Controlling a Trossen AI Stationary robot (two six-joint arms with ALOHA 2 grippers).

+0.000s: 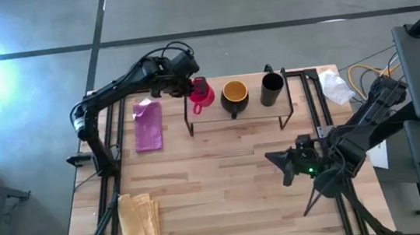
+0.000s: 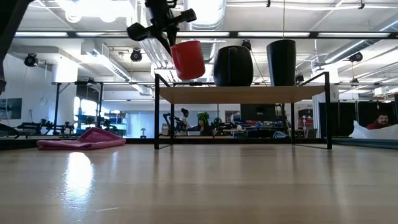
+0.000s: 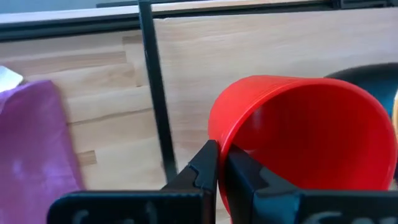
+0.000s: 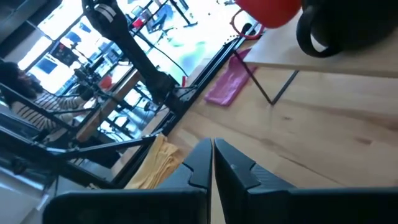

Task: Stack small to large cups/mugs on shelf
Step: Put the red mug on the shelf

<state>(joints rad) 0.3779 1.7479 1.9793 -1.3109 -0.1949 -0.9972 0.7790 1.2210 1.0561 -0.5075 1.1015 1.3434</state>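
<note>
My left gripper (image 3: 222, 165) is at the shelf's left end, shut on the red mug (image 1: 201, 95), which hangs tilted just above the light-wood shelf (image 2: 249, 94). The dark mug with the orange-yellow inside (image 1: 234, 95) stands on its base at the shelf's middle. The taller black cup (image 1: 272, 87) stands at the shelf's right end. In the low view the red mug (image 2: 188, 59) is beside the dark mug (image 2: 233, 65) and the black cup (image 2: 281, 62). My right gripper (image 4: 211, 158) waits shut over the table's right side, near edge of the shelf. My left gripper holds the red mug by its rim (image 3: 219, 138), on the side facing away from the dark mug. One finger (image 3: 245, 177) is inside the mug and one finger (image 3: 202, 171) outside. The mug is lifted clear of the shelf and tilted, its bottom (image 2: 193, 74) slanting down.
A purple cloth (image 1: 148, 125) lies on the table left of the shelf. A yellow cloth (image 1: 138, 219) lies at the near left corner. Something white and crumpled (image 1: 336, 87) sits right of the shelf. Bare tabletop (image 1: 233, 185) stretches in front of the shelf. People show in the room behind.
</note>
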